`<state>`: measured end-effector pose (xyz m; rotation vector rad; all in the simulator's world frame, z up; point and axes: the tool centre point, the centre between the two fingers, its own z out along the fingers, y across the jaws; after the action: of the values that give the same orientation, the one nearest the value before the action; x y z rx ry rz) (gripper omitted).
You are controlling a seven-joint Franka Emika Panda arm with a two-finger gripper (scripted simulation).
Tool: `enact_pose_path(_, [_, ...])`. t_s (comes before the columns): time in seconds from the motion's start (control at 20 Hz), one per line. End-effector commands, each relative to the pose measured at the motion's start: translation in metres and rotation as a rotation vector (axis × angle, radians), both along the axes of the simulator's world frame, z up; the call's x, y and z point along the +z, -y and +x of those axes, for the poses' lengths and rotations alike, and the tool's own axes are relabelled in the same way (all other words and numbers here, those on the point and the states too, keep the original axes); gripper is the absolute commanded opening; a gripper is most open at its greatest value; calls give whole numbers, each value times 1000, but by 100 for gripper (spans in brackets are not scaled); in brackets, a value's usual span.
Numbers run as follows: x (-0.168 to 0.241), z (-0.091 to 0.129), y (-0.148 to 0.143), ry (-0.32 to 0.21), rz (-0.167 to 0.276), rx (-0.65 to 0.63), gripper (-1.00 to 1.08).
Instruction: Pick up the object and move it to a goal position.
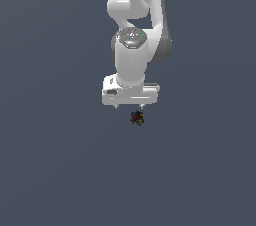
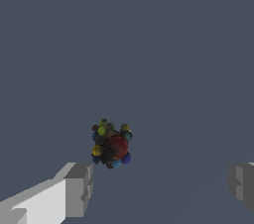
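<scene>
The object (image 1: 137,118) is a tiny dark lump with red, yellow and green specks, lying on the flat grey surface. In the exterior view it sits just below my white gripper (image 1: 129,106), slightly toward that view's right. In the wrist view the object (image 2: 111,143) shows as a cluster of small coloured balls around a red core, ahead of the gap between my two fingers (image 2: 77,188). My gripper (image 2: 161,186) is open and empty, its jaws wide apart, not touching the object.
The white arm (image 1: 135,20) rises above the gripper toward the top of the exterior view. The plain grey surface (image 1: 60,160) fills the rest of both views.
</scene>
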<state>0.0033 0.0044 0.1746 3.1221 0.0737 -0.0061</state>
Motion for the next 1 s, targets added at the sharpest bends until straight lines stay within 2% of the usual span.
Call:
enact_pose_path(0.0, [0, 0, 0, 0, 0, 0, 100])
enact_pose_path(0.5, [1, 0, 14, -8, 22, -79, 100])
enact_pose_path(0.95, [-12, -3, 6, -6, 20, -79, 100])
